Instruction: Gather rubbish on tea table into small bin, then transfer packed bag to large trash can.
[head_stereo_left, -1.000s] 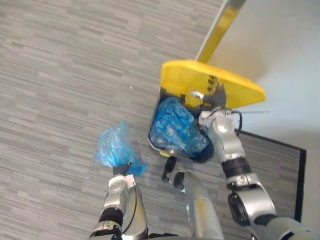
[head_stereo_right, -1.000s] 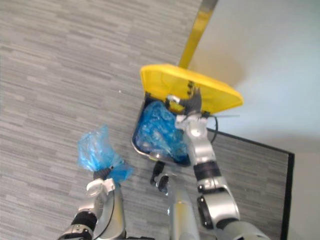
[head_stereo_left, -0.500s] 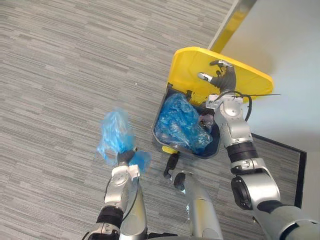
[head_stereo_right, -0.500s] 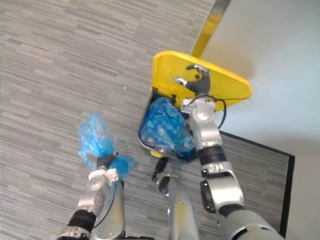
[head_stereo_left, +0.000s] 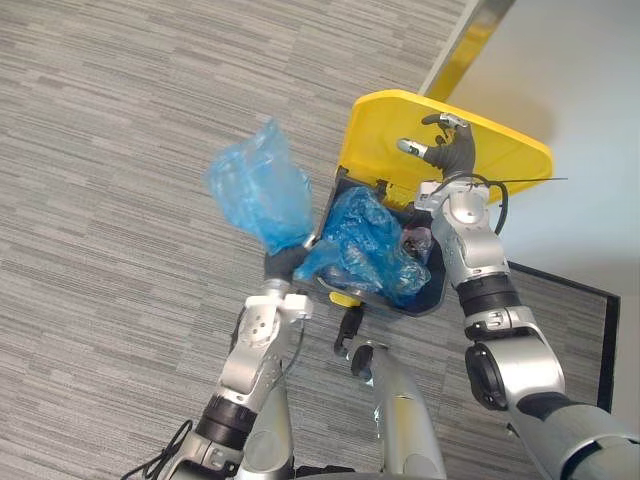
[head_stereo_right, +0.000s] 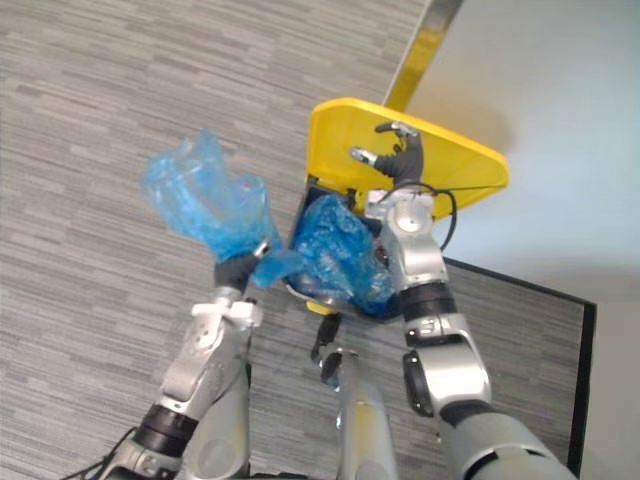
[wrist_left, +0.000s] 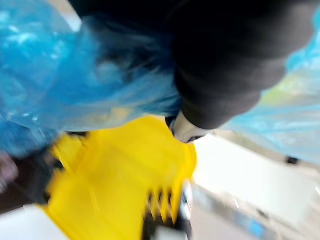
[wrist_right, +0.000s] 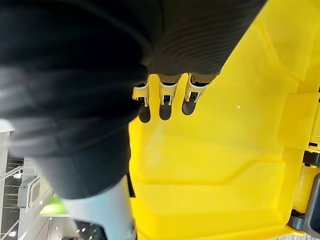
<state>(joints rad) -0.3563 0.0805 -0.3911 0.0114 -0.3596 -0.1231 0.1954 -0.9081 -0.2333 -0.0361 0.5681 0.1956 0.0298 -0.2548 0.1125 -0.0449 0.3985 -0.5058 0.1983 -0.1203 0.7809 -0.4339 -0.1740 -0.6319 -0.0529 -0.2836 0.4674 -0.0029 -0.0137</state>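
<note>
- The left hand (head_stereo_left: 283, 264) has its fingers curled round the neck of the packed bag (head_stereo_left: 255, 190), blue plastic held in the air just beside the large trash can (head_stereo_left: 428, 298), above the grey carpet (head_stereo_left: 120, 150).
- The right hand (head_stereo_left: 448, 155) lays relaxed, open fingers (wrist_right: 165, 92) against the underside of the yellow lid (head_stereo_left: 375, 135), which stands open.
- 1 crumpled blue liner (head_stereo_left: 365, 245) sits inside the can.

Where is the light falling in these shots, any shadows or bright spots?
Left eye view: the yellow lid throws a faint shadow on the pale wall, and the large trash can is dark inside. Right wrist view: the lid is evenly lit past the right hand. Left wrist view: a bright patch past the blue bag in the left hand.
</note>
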